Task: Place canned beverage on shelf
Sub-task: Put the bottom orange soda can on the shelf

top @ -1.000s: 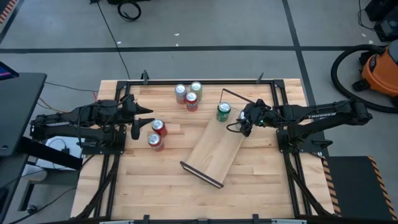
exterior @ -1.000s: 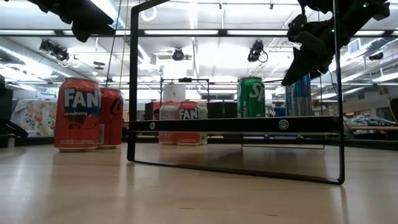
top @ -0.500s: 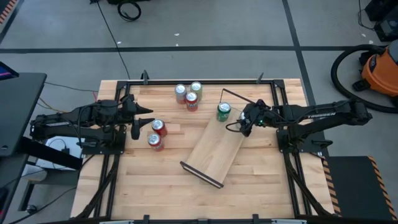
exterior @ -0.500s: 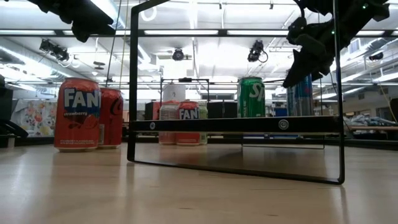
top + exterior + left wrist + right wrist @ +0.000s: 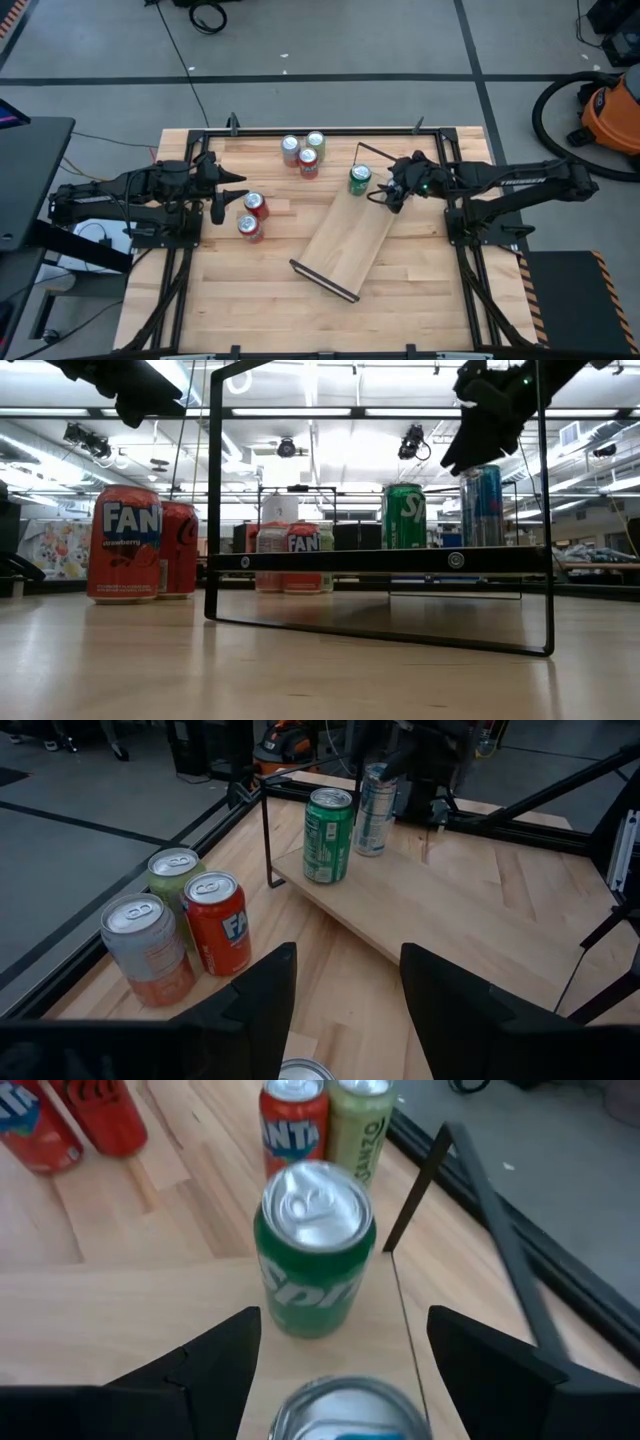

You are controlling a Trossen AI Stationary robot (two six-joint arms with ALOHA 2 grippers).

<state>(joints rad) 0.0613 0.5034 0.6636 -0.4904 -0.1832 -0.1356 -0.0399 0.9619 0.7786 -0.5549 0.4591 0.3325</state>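
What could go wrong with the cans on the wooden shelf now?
1. The open right claw hangs just above the tall, thin blue can. A sideways bump could tip it over.
2. The blue can stands close beside the green can, so if one falls it might knock the other down.
3. Both stand near one end of the shelf, so a fallen can could roll off.

The left claw waits far away, so it is no worry.

A green can [image 5: 359, 179] and a slim silver-blue can [image 5: 482, 505] stand upright on the light-wood shelf [image 5: 348, 240].
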